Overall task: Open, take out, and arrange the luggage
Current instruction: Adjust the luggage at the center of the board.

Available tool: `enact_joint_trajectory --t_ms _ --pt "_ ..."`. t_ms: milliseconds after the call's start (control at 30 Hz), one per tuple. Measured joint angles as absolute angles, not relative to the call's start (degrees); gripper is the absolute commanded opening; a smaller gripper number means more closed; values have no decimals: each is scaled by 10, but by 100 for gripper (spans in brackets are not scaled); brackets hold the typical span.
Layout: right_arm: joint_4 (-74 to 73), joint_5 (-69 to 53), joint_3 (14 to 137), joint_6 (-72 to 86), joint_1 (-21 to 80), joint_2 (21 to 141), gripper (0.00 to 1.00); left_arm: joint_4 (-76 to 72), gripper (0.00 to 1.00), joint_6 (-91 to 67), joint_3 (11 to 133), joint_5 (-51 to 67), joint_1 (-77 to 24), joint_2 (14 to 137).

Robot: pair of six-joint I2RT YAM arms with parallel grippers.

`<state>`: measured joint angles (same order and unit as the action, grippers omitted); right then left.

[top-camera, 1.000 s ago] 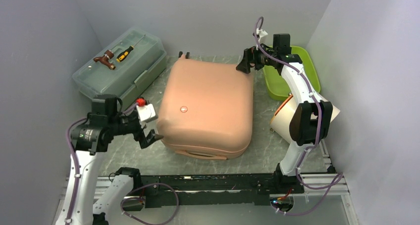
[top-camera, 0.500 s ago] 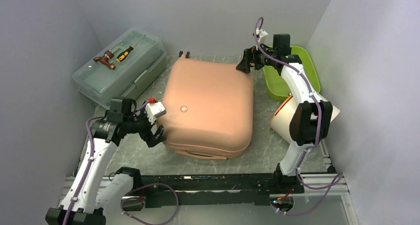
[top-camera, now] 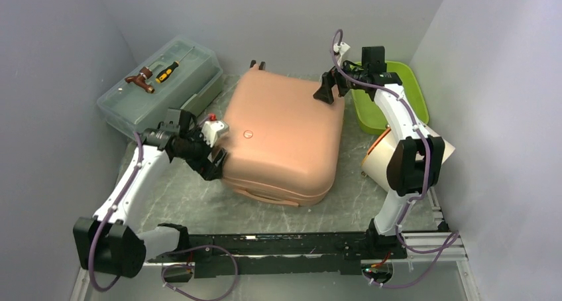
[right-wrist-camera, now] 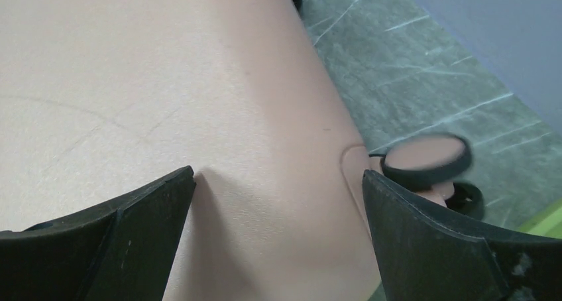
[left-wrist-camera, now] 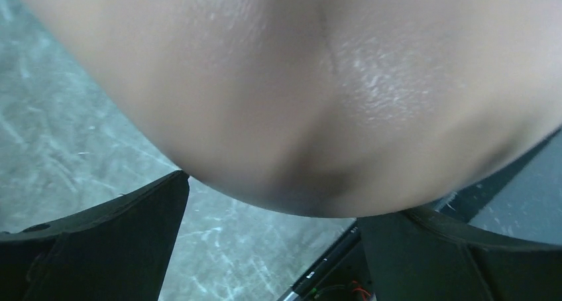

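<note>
The salmon-pink luggage lies flat and closed in the middle of the table, turned a little clockwise. It fills the left wrist view and the right wrist view, where a small wheel shows at its far right corner. My left gripper is open, with its fingers against the case's near left corner. My right gripper is open, with its fingers straddling the case's far right corner on top.
A translucent grey-green toolbox stands at the back left with a screwdriver and a brown tool on its lid. A lime green tray sits at the back right. A cream cone-shaped thing lies beside the right arm.
My left arm has swung right and forward until its open gripper met the case's near left corner. The case has turned and shifted slightly right and back. The right gripper moved a little left at the corner.
</note>
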<state>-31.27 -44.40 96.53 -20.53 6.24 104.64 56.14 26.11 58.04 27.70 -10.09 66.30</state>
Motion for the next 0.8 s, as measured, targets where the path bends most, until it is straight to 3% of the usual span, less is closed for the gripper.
enact_joint_trajectory --t_ms 467,633,800 --pt "-337 -427 977 -288 63 1037 100 448 99 234 684 112 -92 797" --pt "-321 -396 958 -257 65 1013 100 429 99 230 691 143 -91 764" --pt "-284 -267 941 -162 66 993 100 426 99 237 706 233 -95 712"
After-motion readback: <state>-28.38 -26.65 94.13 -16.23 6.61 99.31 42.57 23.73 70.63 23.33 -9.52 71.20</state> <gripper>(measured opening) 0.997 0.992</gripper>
